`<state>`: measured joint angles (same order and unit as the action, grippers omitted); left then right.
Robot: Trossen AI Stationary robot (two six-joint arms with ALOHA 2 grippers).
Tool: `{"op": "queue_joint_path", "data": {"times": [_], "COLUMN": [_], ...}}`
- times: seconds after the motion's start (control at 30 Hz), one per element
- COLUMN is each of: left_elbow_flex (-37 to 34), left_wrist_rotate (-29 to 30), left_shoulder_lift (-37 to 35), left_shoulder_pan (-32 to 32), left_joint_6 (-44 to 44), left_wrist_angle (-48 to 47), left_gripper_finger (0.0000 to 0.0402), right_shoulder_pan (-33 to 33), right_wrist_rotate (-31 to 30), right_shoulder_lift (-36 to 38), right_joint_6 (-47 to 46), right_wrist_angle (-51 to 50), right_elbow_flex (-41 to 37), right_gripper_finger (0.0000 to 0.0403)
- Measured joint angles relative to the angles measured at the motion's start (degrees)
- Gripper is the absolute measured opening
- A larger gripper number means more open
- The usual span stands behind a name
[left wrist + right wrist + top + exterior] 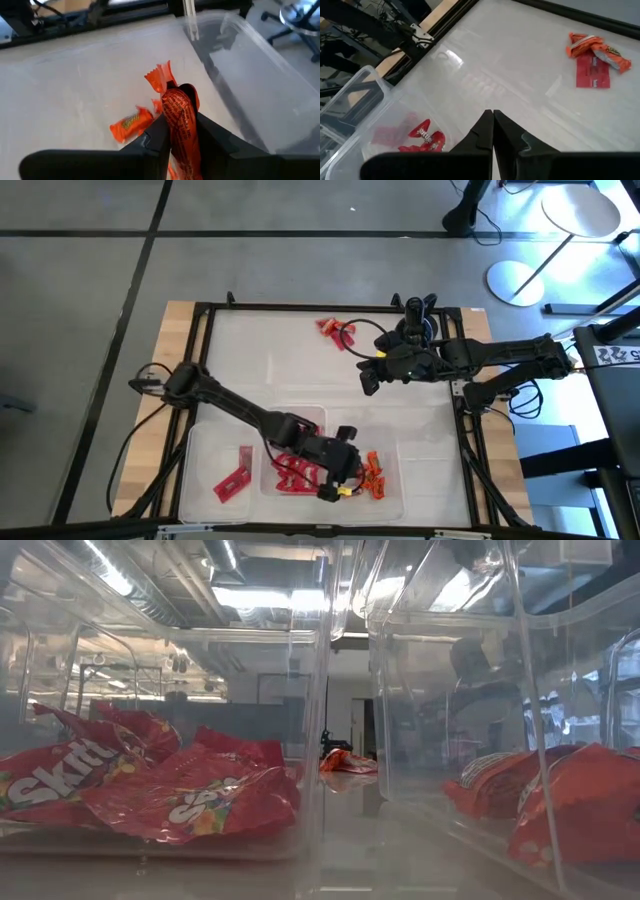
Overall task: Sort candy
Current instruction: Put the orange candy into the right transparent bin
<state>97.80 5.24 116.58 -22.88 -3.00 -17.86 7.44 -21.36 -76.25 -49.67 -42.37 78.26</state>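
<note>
My left gripper (352, 472) is near the table's near edge, over the clear bins, shut on an orange wrapped piece (179, 117). More orange pieces (373, 476) lie beside it, one (131, 124) just beyond the fingers. Red packets with white marks (298, 472) fill the middle bin, and a flat red bar (234, 482) lies in the left bin. A small heap of candy (335, 330) lies on the tray toward the far edge. My right gripper (368, 383) hangs shut and empty over the tray's middle (493, 117). My left gripper pinches the orange wrapped piece between its two fingers, on the wrapper's body (176, 131). The piece lies along the fingers. Its crimped end (159, 77) sticks out past the fingertips, over the white surface.
Three clear bins (200, 470) stand side by side along the near edge; their walls (322, 710) fill the low view. A black frame (300, 308) rims the white tray. In the right wrist view the far heap shows orange pieces and a red bar (592, 70).
</note>
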Motion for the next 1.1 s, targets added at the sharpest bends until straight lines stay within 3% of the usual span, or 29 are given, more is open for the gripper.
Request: {"op": "queue_joint_path", "data": {"times": [0.33,0.73,0.97,1.1], "left_elbow_flex": [0.0,0.0,0.0,0.0], "left_wrist_rotate": [0.5,-0.3,-0.3,2.6], "left_shoulder_lift": [2.6,2.0,-6.7,-14.1], "left_shoulder_pan": [0.9,3.0,2.8,3.5], "left_joint_6": [-2.9,-8.6,-8.5,-7.7], "left_wrist_angle": [1.1,-6.8,-7.7,-10.3], "left_gripper_finger": [0.0075,0.0221,0.0226,0.0218], "right_shoulder_pan": [0.0,0.0,0.1,0.1], "right_wrist_rotate": [0.0,0.0,-2.1,-2.6], "right_shoulder_lift": [0.0,0.0,0.5,2.2], "right_joint_6": [0.0,0.0,0.2,0.4], "right_wrist_angle": [-0.3,-0.5,-0.6,-0.6], "right_elbow_flex": [0.0,0.0,0.0,0.0], "right_gripper_finger": [0.0007,0.0007,0.0007,0.0007]}}
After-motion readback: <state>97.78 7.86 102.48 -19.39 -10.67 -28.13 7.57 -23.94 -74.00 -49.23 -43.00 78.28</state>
